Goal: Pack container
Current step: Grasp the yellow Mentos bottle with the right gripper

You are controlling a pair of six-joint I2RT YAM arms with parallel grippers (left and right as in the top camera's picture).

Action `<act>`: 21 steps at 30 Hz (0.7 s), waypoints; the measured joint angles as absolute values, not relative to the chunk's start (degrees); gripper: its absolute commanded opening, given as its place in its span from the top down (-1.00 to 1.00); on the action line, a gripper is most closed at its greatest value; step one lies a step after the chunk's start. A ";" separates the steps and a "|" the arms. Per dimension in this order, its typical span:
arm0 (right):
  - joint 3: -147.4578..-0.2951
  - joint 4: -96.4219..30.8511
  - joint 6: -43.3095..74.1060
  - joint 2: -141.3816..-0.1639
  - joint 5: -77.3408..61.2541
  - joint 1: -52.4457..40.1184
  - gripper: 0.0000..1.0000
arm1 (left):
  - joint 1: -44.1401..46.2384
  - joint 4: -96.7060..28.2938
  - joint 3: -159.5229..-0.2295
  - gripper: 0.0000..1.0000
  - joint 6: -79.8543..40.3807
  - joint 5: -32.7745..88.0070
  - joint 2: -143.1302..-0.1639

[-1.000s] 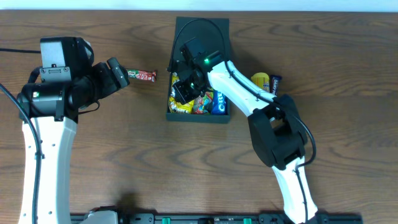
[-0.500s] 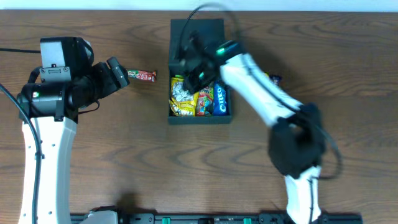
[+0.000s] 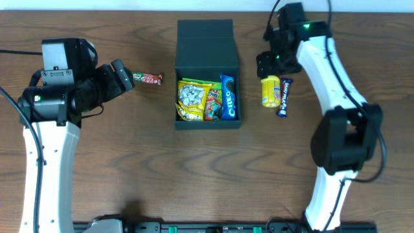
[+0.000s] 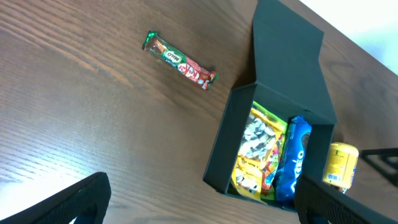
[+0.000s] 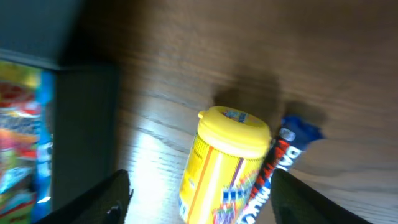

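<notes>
The container (image 3: 208,123), a dark square box with its flap lid (image 3: 206,35) folded back, stands at the table's middle. It holds yellow snack packets (image 3: 191,98) and a blue Oreo packet (image 3: 228,97). My right gripper (image 3: 269,65) hovers open to the right of it. In its wrist view the gripper (image 5: 208,205) is above a yellow canister (image 5: 227,162) and a dark blue chocolate bar (image 5: 280,171), with the container's wall (image 5: 81,124) at the left. My left gripper (image 3: 123,76) is open, just left of a red-green Milo bar (image 3: 149,79). It holds nothing.
The yellow canister (image 3: 270,91) and the chocolate bar (image 3: 283,97) lie side by side right of the box. In the left wrist view the Milo bar (image 4: 180,60) lies on bare wood left of the container (image 4: 227,149). The table's far edge runs just behind the lid.
My right gripper has come out of the container, swung right and toward the back, and its jaws have opened. The packets stay in the box. The left arm has not moved.
</notes>
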State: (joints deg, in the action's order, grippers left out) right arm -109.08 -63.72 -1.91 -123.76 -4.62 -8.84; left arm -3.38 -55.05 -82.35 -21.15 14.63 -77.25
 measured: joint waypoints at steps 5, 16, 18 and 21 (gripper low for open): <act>-108.95 -64.36 -1.13 -127.92 -2.96 -8.84 -0.32 | -3.38 -55.07 -82.35 -0.90 -21.15 14.63 -77.25; -108.92 -66.24 2.59 -129.86 -1.23 -8.86 -0.29 | -3.38 -54.92 -82.35 -0.90 -21.15 14.63 -77.25; -108.92 -66.41 2.90 -130.91 -1.02 -8.86 -0.28 | -3.38 -54.61 -82.35 -0.90 -21.15 14.63 -77.25; -108.68 -66.43 3.14 -132.22 -0.82 -9.04 -0.25 | -3.38 -54.37 -82.35 -0.90 -21.15 14.63 -77.25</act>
State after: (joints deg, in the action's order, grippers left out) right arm -108.68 -66.43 3.14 -132.22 -0.82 -9.04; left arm -3.38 -54.37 -82.35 -21.15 14.63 -77.25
